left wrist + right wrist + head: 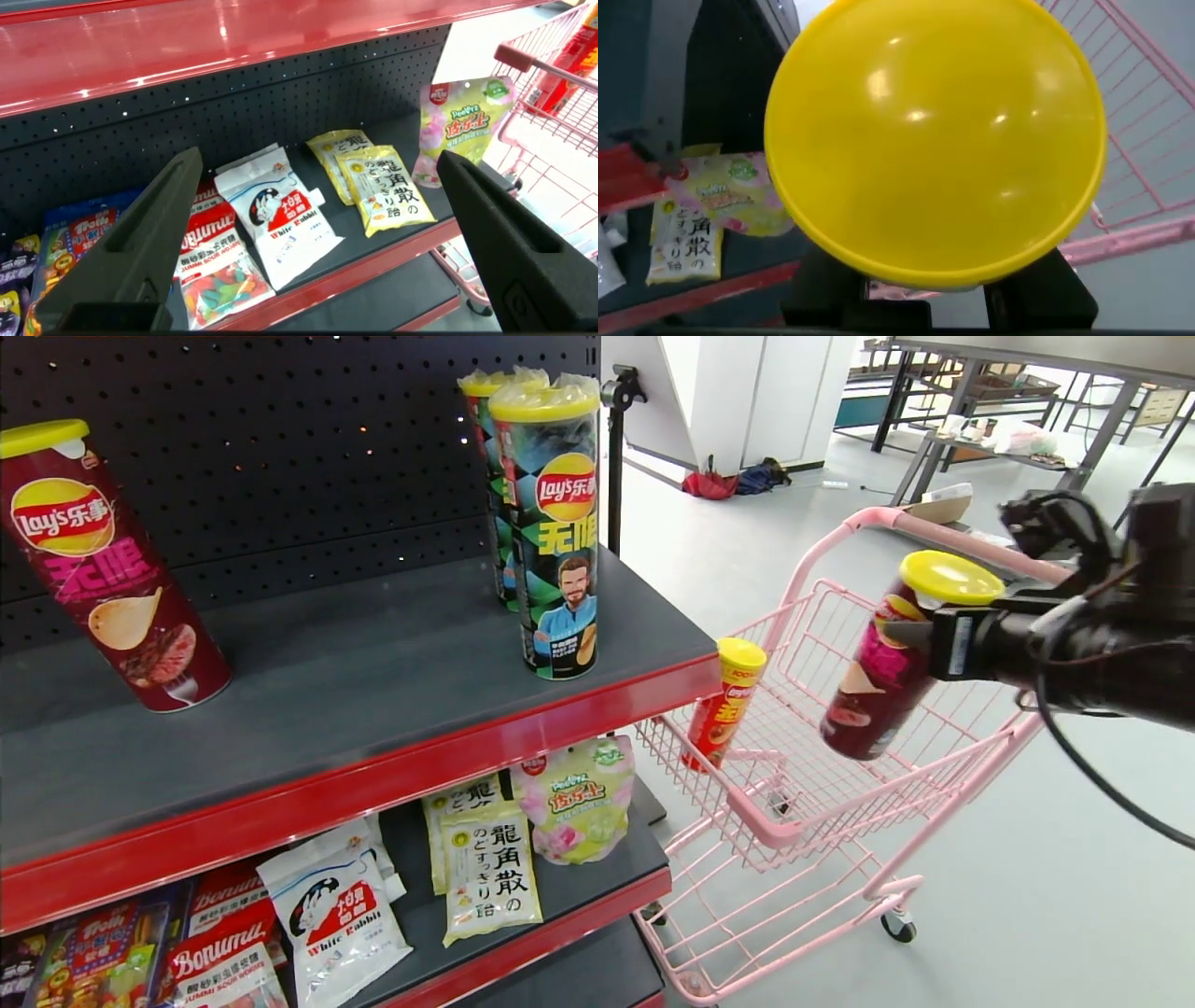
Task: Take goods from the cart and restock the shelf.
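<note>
While the right claw [920, 637] clamped the maroon chip can [873, 686] just under its yellow lid [950, 577], the can hung tilted toward 7 o'clock above the pink cart [814, 581]; in the right wrist view the lid hid the can's body. The left claw [318, 252] gaped open before the lower shelf [392, 247]

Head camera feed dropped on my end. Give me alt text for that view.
The right gripper holds a tilted maroon chip can over the pink cart, where a red can sits. The top shelf bears a second maroon can at left and two dark cans near its right end.
</note>
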### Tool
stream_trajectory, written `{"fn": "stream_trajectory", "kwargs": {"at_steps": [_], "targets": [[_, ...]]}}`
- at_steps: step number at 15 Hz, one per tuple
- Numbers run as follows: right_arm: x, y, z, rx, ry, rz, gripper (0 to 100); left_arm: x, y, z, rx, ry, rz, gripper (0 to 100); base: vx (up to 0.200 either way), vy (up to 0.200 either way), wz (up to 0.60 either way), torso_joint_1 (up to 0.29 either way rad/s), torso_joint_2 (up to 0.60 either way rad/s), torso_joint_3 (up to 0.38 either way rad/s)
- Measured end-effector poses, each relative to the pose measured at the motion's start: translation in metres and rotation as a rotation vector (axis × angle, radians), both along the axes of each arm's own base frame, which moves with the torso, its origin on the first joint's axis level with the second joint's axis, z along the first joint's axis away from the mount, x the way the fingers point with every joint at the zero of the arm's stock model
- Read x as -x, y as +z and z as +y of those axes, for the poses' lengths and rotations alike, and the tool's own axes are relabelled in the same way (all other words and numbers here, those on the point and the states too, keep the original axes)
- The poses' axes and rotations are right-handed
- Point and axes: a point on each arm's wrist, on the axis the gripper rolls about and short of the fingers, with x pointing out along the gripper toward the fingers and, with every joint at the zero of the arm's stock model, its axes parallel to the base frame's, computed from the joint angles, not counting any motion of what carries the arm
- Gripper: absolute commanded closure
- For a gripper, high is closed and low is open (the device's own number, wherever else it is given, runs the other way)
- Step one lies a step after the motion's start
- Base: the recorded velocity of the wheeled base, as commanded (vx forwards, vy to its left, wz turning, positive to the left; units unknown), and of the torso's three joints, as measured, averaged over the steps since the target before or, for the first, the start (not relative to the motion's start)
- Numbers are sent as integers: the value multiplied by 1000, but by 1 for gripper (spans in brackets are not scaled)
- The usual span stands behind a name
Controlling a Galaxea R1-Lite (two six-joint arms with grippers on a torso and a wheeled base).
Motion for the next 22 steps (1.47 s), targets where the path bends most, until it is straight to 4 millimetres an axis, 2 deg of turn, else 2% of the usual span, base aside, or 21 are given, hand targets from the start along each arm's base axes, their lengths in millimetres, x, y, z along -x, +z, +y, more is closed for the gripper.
{"fn": "stream_trajectory", "kwargs": {"at_steps": [2, 4, 6, 9, 13, 22], "targets": [[53, 13, -13, 21, -6, 27, 100, 0, 0, 0, 0, -1, 0, 0, 0, 0, 0, 0, 0, 0], [109, 15, -28, 48, -32, 16, 100, 0, 0, 0, 0, -3, 0, 0, 0, 0, 0, 0, 0, 0], [157, -1, -43, 79, -82, 17, 100, 0, 0, 0, 0, -4, 1, 0, 0, 0, 0, 28, -94, -62], [203, -19, -55, 117, -143, 1, 100, 0, 0, 0, 0, -3, 0, 0, 0, 0, 0, 149, -450, -285], [221, -23, -57, 126, -154, -55, 100, 0, 0, 0, 0, -3, 0, 0, 0, 0, 0, 217, -581, -365], [225, -30, -58, 144, -145, -55, 100, 0, 0, 0, 0, -3, 0, 0, 0, 0, 0, 171, -419, -251]]}}
